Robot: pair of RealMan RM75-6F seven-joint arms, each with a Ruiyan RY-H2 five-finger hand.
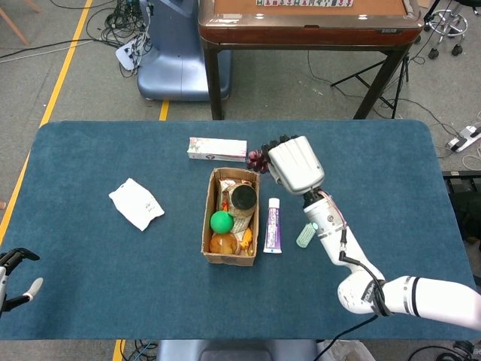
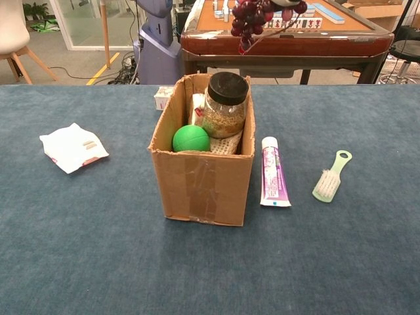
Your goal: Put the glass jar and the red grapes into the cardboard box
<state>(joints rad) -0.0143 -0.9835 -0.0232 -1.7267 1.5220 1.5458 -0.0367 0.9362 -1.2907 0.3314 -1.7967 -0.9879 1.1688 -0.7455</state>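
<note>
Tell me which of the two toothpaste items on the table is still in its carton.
The white toothpaste carton lying beyond the cardboard box. The other is a bare purple-and-white tube lying right of the box, beside the green brush.

The head view looks steeply down from high above the near edge of the table (image 1: 90, 278), taking in the whole blue top and the floor beyond it, so everything shows small and from above. The chest view sits lower, but still well above the table top, and looks slantwise down across the same surface toward the far edge; it stands close, so the cardboard box (image 2: 200, 174) fills its middle. Both views share the box (image 1: 230, 218), the toothpaste tube (image 1: 272, 226) (image 2: 273, 181), the brush (image 1: 306, 233) (image 2: 331, 176), the white packet (image 1: 136, 203) (image 2: 72, 147) and the wooden game table (image 1: 308, 22) (image 2: 289, 39) behind
</note>
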